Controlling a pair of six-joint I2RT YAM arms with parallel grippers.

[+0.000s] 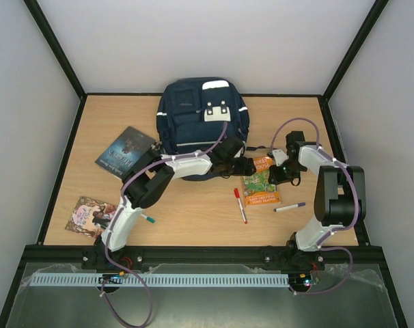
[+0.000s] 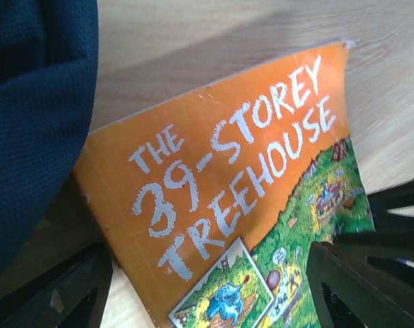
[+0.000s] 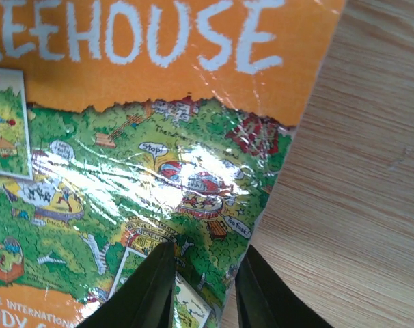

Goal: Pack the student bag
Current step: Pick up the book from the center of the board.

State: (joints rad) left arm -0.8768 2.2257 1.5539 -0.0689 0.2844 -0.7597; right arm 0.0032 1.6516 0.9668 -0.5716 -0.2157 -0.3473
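This was a robotics lab test cell: a bare wooden table (image 1: 193, 219) boxed in by plain white panels (image 1: 207, 41) on black frame rails (image 1: 57, 51), with a cabled left arm (image 1: 123, 220) and right arm (image 1: 333, 195) bolted at its near edge beside a slotted white cable duct (image 1: 166, 280).

- A navy-blue fabric backpack (image 1: 201, 126) sits at upper centre on the wooden table (image 1: 193, 219).
- A dark rectangular book (image 1: 125, 152) lies left of the backpack, and a pale illustrated paperback (image 1: 92, 215) lies at lower left.
- An orange paperback book (image 1: 261, 184) lies just beside the backpack's lower right, between the left gripper (image 1: 246, 166) and the right gripper (image 1: 275, 174).
- A red-capped marker (image 1: 240, 205) lies lower left of it.
- A purple-capped marker (image 1: 290, 206) lies to its lower right.
- A green-capped marker (image 1: 147, 219) lies right of the pale paperback.
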